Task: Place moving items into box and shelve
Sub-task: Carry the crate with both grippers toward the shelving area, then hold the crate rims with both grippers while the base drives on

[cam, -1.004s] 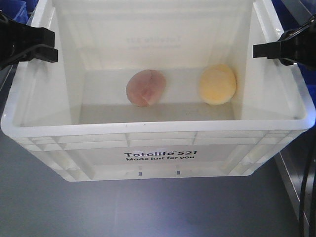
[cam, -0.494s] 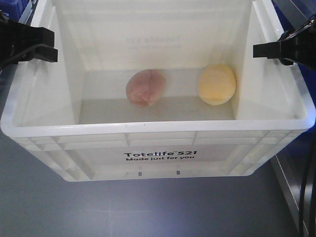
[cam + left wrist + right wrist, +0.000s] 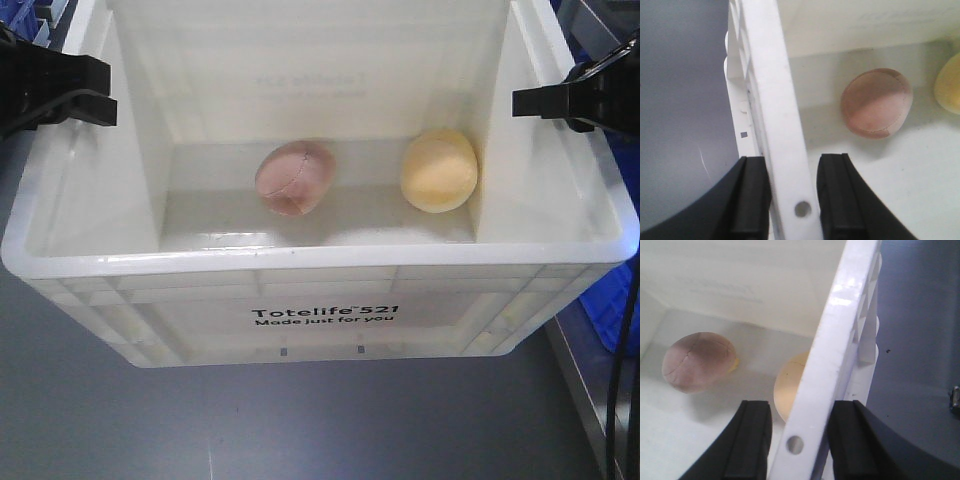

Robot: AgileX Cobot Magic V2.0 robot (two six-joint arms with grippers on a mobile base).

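A white plastic box [image 3: 320,258] fills the front view, with a pink ball [image 3: 294,177] and a yellow ball [image 3: 439,171] on its floor. My left gripper [image 3: 100,92] is shut on the box's left rim [image 3: 775,100], one finger outside and one inside, as the left wrist view [image 3: 794,200] shows. My right gripper [image 3: 525,102] is shut on the right rim [image 3: 840,325] in the same way, seen in the right wrist view [image 3: 799,445]. The pink ball [image 3: 876,102] [image 3: 697,361] and the yellow ball [image 3: 950,85] [image 3: 790,385] show in both wrist views.
Grey floor [image 3: 300,420] lies below the box. Blue bins [image 3: 615,310] and a metal edge [image 3: 580,380] stand at the right. Another blue bin [image 3: 25,15] shows at the top left corner.
The box keeps its place between the grippers while the background shifts: the blue bins at the right now sit lower in view. The pink ball has rolled a little.
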